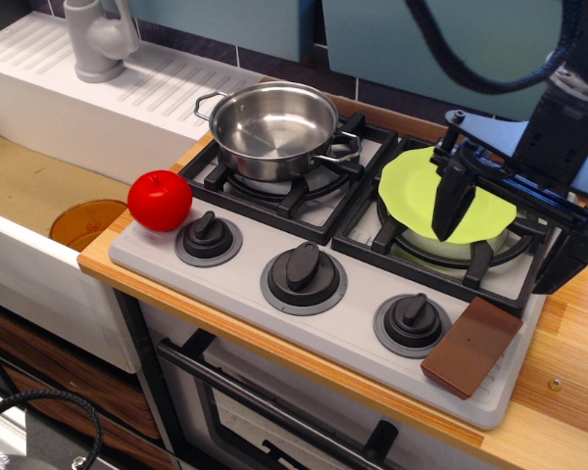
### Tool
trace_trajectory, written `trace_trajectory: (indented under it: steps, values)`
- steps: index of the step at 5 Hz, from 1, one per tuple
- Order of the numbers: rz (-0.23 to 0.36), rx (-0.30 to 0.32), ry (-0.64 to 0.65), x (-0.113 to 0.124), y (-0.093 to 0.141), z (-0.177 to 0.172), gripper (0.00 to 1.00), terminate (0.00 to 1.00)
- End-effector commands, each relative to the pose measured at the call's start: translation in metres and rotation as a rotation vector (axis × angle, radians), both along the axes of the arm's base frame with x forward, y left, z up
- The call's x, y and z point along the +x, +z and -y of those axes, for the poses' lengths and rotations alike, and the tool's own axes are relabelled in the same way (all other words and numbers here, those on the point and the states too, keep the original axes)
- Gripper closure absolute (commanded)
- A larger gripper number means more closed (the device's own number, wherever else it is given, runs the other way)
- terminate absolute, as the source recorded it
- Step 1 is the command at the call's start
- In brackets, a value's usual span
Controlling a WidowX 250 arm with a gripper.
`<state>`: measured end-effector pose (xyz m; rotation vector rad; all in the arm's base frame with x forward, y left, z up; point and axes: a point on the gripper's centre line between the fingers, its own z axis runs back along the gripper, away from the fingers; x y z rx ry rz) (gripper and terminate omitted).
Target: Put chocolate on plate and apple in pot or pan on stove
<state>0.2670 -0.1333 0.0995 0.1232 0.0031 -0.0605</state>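
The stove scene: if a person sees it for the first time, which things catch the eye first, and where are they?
The glossy red apple stands out at the stove's front left corner, beside the leftmost knob. Behind it, the shiny steel pan sits empty on the left burner. On the right burner lies the lime-green plate, with the black end effector over it.

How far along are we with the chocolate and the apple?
Nothing looks done yet. The chocolate lies on the stove's front right corner, not on the plate. The apple sits at the stove's left front corner, and the pan is empty. The hand hangs over the plate holding nothing visible; whether it is open is unclear. Both placements remain.
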Motion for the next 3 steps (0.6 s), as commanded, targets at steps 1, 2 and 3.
trace_trajectory:
  steps: [1,2,3]
  values:
    - [0.0,0.0,0.0,0.0,0.0,0.0,0.0,0.0]
    - [0.03,-0.028,0.015,0.001,-0.018,0.003,0.0,0.0]
    - [0.054,-0.048,0.034,0.001,-0.034,0.007,0.0,0.0]
